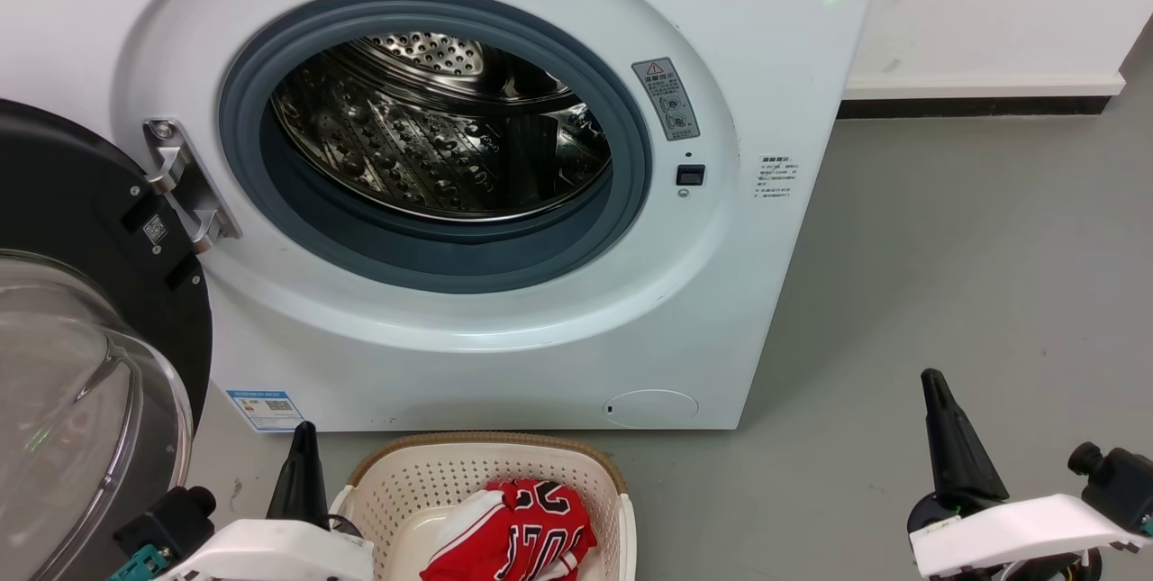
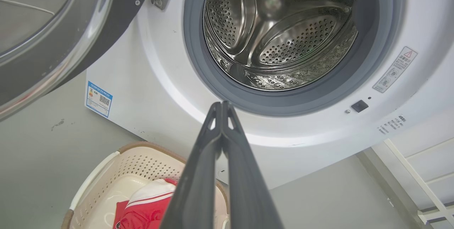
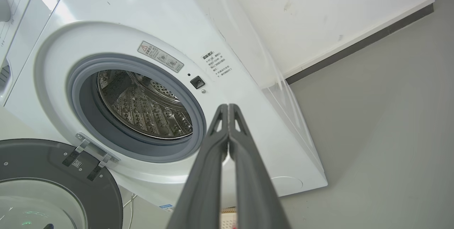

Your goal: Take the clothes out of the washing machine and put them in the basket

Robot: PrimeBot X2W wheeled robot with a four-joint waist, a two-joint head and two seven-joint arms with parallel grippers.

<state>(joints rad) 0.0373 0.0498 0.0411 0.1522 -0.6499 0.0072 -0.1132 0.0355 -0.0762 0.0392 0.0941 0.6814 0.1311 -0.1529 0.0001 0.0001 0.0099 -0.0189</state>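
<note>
Head view: clothes (image 1: 522,531) lying in basket (image 1: 486,442), just right of L gripper (image 1: 303,446), well apart from R gripper (image 1: 937,401); both pinched closed, holding nothing; L nearer.

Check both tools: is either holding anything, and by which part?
Nothing is held: left tool and right tool are shut empty; the clothes lie in the basket.
</note>
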